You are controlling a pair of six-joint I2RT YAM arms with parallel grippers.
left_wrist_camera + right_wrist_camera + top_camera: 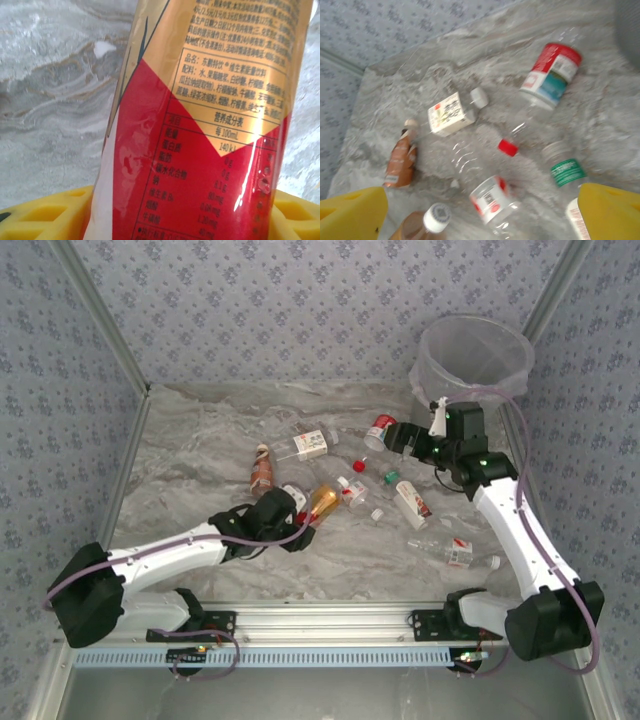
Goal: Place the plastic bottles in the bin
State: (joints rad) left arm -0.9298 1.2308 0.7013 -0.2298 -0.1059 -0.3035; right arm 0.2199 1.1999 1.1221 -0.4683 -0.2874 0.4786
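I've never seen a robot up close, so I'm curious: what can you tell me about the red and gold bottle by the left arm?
The red and gold bottle is held above the marbled table, near its middle. Its glossy label is part gold, part red, with small Chinese print and a nutrition table. A white cap seems to top it. The left arm's yellow fingers flank it on both sides; they are gripping it.

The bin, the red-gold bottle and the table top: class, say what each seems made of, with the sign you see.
The bin: translucent plastic, matt; light passes through its wall.
The red-gold bottle: probably plastic under a glossy printed label; bright highlights.
The table top: grey marble look, matt; possibly a printed covering.
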